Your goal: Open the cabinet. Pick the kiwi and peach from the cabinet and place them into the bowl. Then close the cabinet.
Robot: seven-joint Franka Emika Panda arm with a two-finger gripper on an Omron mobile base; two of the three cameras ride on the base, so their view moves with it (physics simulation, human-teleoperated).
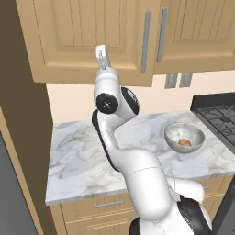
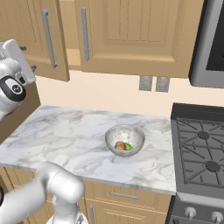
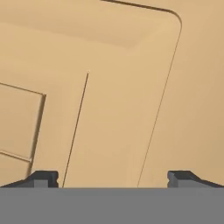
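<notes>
The cabinet's left door (image 1: 82, 41) (image 2: 26, 26) stands slightly ajar, swung out a little from the shut right door (image 1: 197, 32) (image 2: 135, 35). My gripper (image 1: 102, 53) (image 2: 28, 58) (image 3: 113, 178) is raised against the lower part of that left door, open, with nothing between its fingertips (image 3: 41, 178); the door's raised panel (image 3: 109, 87) is close ahead. On the marble counter (image 1: 82, 151) sits the grey bowl (image 1: 184, 131) (image 2: 124, 131). Inside it lie the peach (image 1: 184, 142) (image 2: 119, 145) and the green kiwi (image 2: 128, 147).
A black stove (image 1: 220, 114) (image 2: 201, 148) borders the counter on the right, with a microwave (image 2: 212, 39) above it. Wall outlets (image 1: 178, 80) (image 2: 153, 83) sit under the cabinet. A tall brown panel (image 1: 23, 137) walls the left. Drawers (image 1: 110, 204) run below the counter.
</notes>
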